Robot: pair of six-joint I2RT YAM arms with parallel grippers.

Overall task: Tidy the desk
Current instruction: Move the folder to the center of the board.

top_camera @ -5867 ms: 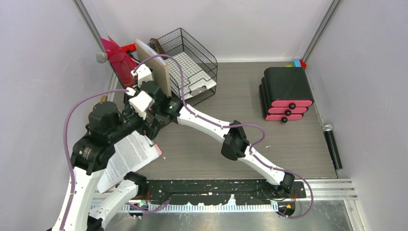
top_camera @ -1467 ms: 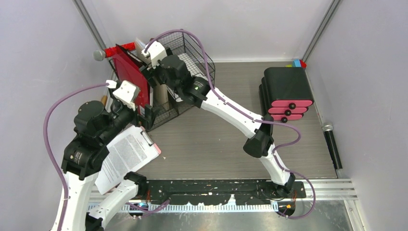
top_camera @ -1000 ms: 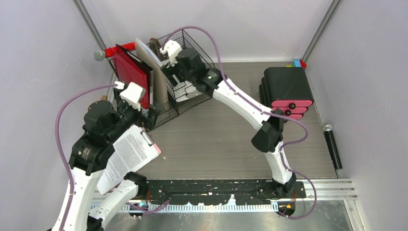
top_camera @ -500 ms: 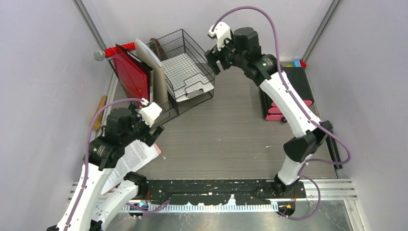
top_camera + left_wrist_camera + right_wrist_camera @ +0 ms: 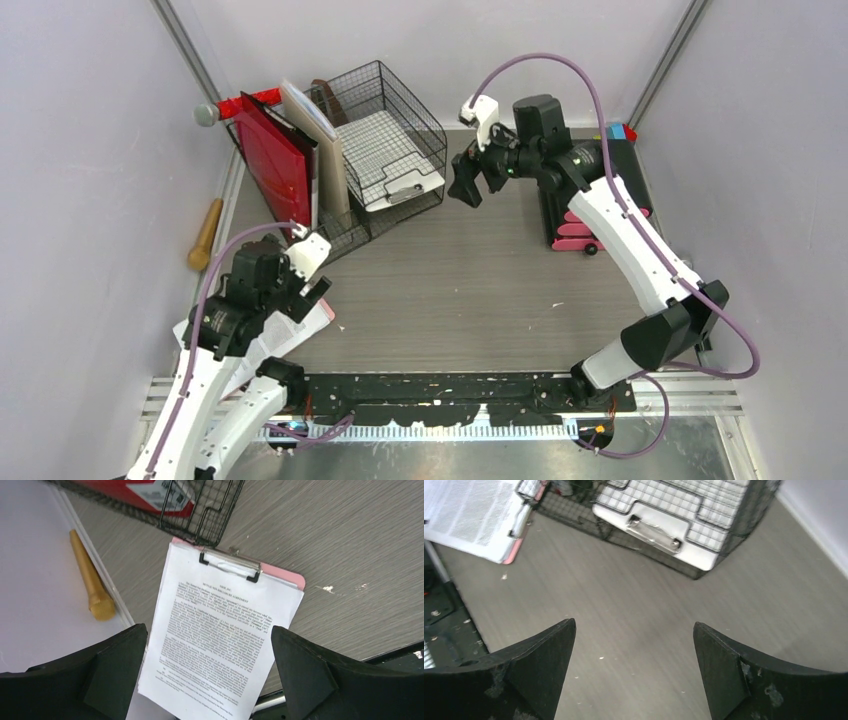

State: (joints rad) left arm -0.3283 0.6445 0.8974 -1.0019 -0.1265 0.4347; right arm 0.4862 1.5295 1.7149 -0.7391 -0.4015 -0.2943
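Now your left hand (image 5: 207,630), spread and empty, hangs right above the clipboard (image 5: 225,605) at the surface's (image 5: 450,280) front-left corner; right hand (image 5: 634,625), spread too, is well apart.

Centre of the desk (image 5: 450,290): bare strip from front rail to back wall, open for passage. Left rear corner: blocked by the wire rack (image 5: 390,130), with a red folder (image 5: 272,158) upright at its left side. Right rear: drawer unit (image 5: 572,236) by the wall, the right arm (image 5: 640,250) arching over it. Near left: clipboard (image 5: 220,630) flat on the desk, its clip just beside the rack's corner, the left gripper (image 5: 207,630) above it. Gold microphone (image 5: 92,577) lies along the left wall.
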